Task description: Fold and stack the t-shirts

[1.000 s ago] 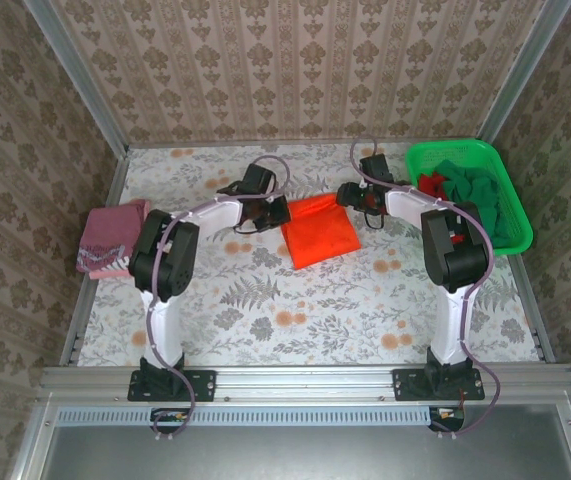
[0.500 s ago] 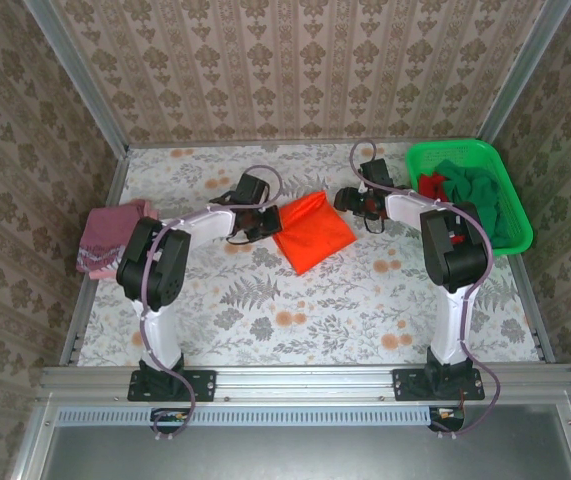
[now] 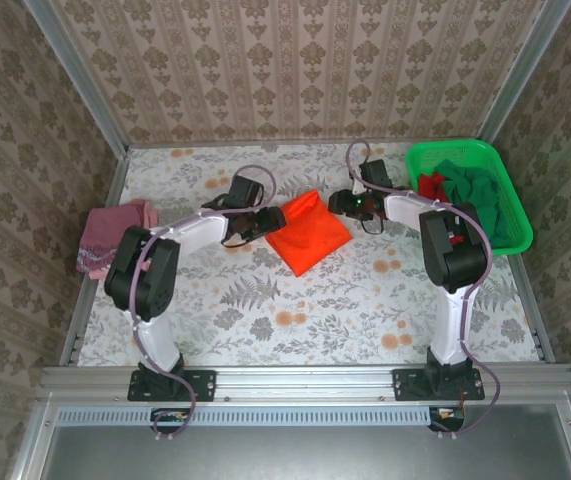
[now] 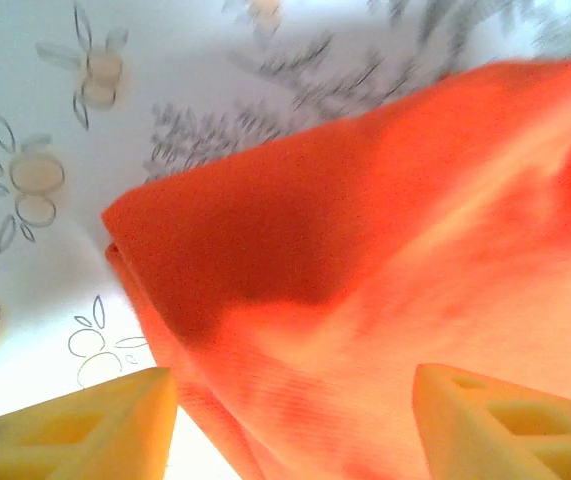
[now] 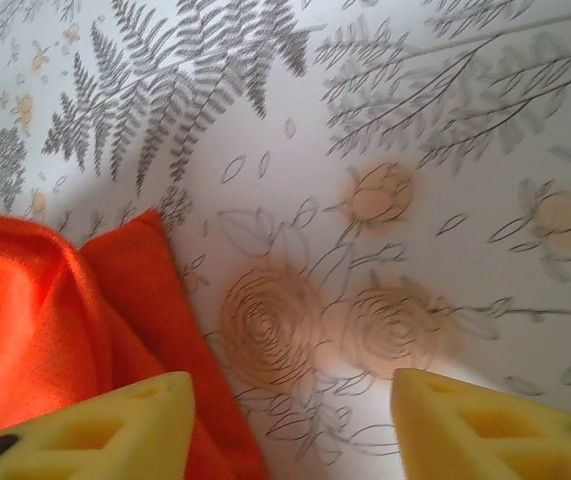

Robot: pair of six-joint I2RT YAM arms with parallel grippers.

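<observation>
The bright orange t-shirt (image 3: 308,232) lies folded at mid-table, turned like a diamond. My left gripper (image 3: 263,222) is at its left corner. In the left wrist view my left gripper (image 4: 290,425) is open, its yellow fingers (image 4: 75,425) wide apart with orange cloth (image 4: 385,230) between them. My right gripper (image 3: 339,203) is at the shirt's upper right edge; in the right wrist view it (image 5: 290,425) is open over bare table, one finger (image 5: 95,425) by the orange edge (image 5: 35,300). The pink-maroon t-shirt (image 3: 113,236) lies folded at far left. The red t-shirt (image 3: 431,184) and dark green t-shirt (image 3: 477,196) sit in the basket.
The bright green mesh basket (image 3: 453,148) stands at the back right corner. Metal rails (image 3: 95,270) and patterned walls close in the flowered table (image 3: 295,310).
The orange shirt has slid left and turned, its left corner pulled along with my left gripper. The left elbow swung outward to the left. My right gripper followed slightly left.
</observation>
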